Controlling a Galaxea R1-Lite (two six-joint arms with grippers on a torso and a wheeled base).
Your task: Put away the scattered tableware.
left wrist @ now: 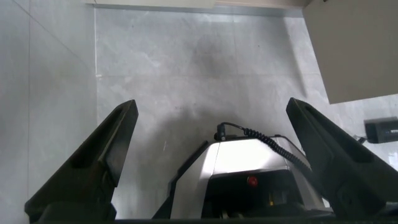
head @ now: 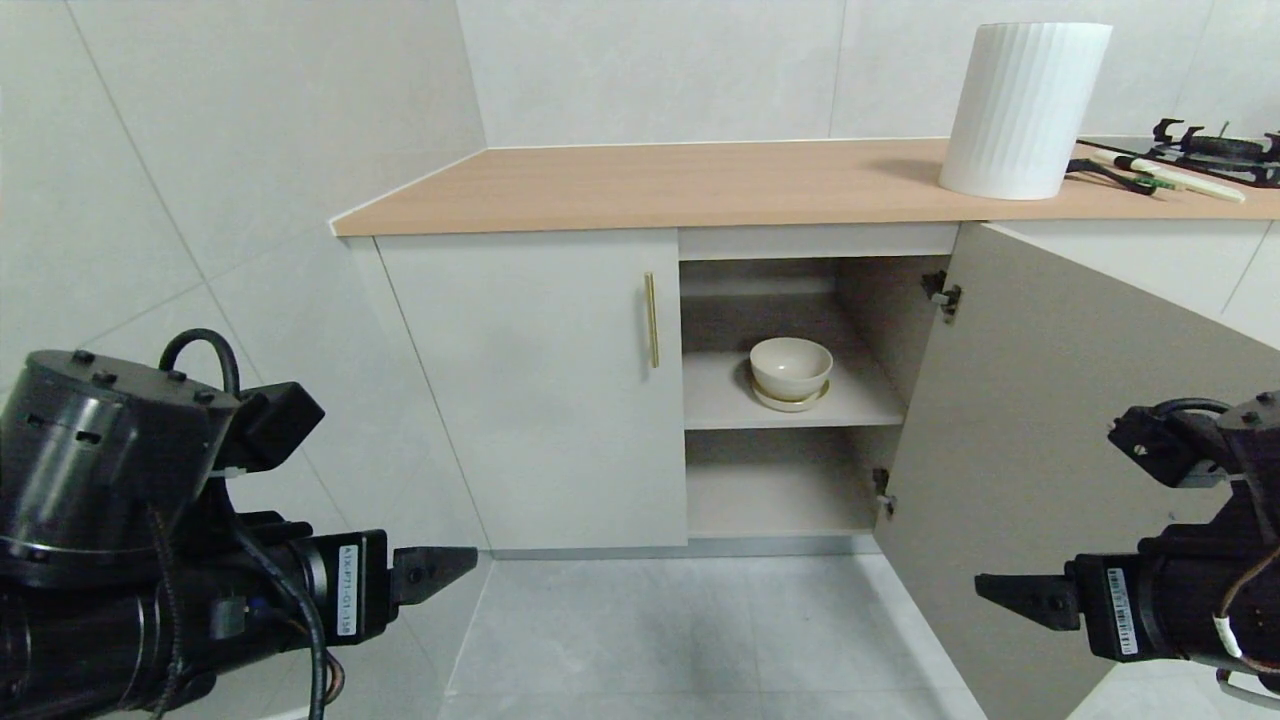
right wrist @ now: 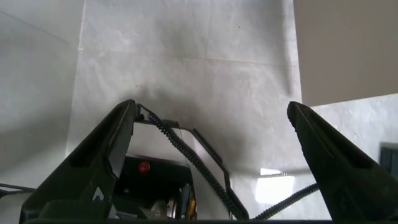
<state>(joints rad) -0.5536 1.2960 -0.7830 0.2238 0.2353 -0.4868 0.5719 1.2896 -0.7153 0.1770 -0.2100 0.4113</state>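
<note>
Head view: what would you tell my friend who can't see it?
A cream round ceramic bowl sits on a matching plate on the upper shelf of a pale cabinet whose right door stands open. The black left gripper and right gripper hang low in front, empty.

A cream bowl (head: 790,366) sits on a saucer (head: 790,403) on the upper shelf (head: 865,400) of the open cabinet (head: 540,390), near centre. At one o'clock, a white ribbed cylinder (head: 1022,110) stands on the surface (head: 650,185).
</note>
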